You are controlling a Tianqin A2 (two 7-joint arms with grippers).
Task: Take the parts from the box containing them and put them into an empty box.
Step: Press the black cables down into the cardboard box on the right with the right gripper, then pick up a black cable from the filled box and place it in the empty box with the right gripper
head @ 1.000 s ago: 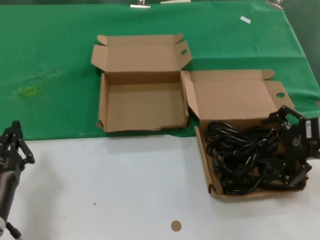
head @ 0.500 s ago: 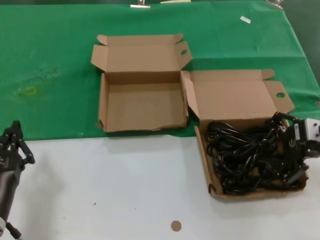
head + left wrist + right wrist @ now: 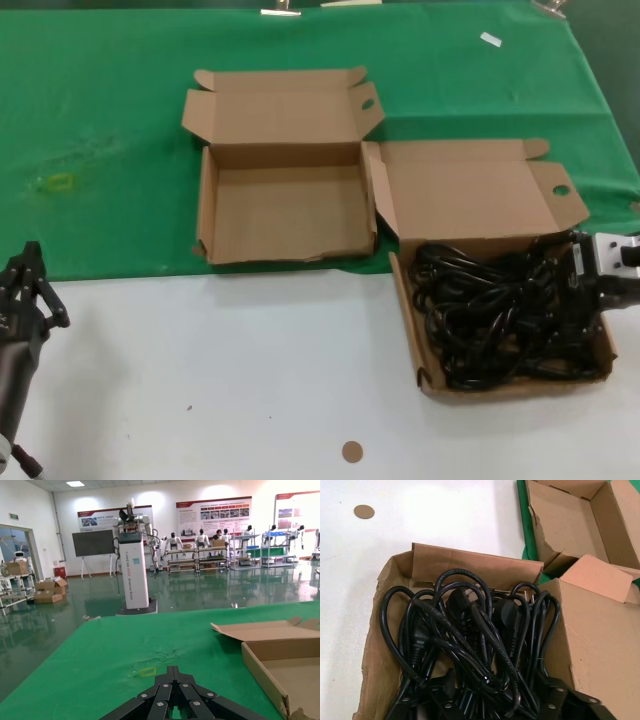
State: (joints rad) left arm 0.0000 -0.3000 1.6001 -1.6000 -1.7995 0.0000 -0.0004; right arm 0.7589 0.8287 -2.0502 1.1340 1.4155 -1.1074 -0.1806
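Tangle of black rubber power cords (image 3: pixel 505 310) directly under right gripper (image 3: pixel 590 300) at shallow brown cardboard box (image 3: pixel 425 375)'s right edge, finger spread unclear, left gripper (image 3: pixel 25 290) far off.

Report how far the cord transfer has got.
Done: nothing yet; the empty box holds no cords. In hand: the right gripper is down among the power cords at the far right side of the full box; no cord is lifted. The left gripper waits at the table's left. Left: every cord.

left claw (image 3: pixel 25 285): parked raised at near left, idle | right claw (image 3: pixel 585 300): low at far right
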